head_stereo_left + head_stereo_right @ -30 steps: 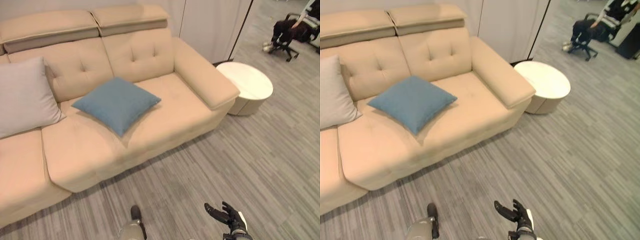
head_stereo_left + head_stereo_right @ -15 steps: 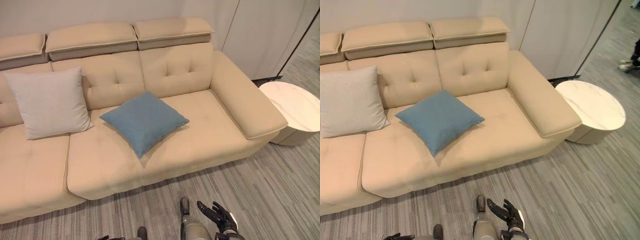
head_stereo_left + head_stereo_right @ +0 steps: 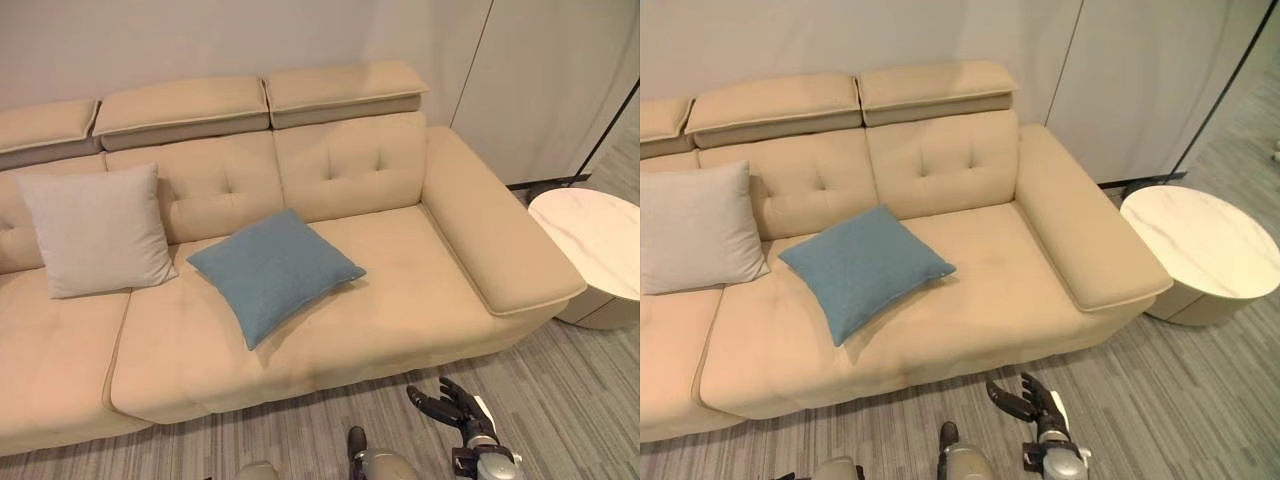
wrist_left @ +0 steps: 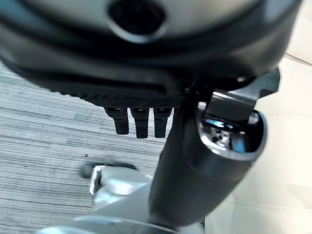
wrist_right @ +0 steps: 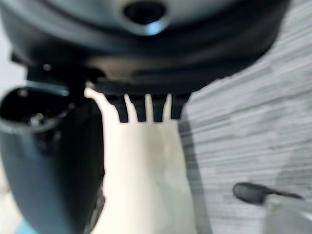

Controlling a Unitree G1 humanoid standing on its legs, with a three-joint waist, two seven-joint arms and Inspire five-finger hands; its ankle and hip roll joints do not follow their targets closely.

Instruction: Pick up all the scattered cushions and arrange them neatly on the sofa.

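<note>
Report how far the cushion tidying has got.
Done: the grey cushion stands upright against the sofa backrest. In hand: nothing; the right hand hangs open over the floor in front of the sofa, and the left hand is open too. Left: the blue cushion lies flat and askew on the seat, probably still to be propped up.

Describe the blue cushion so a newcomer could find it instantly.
Start at the long beige upholstered sofa against the wall. On its seat, near the middle, lies the square blue fabric cushion, flat and turned cornerwise. Its neighbour, the pale grey square cushion, stands propped against the backrest further left.
</note>
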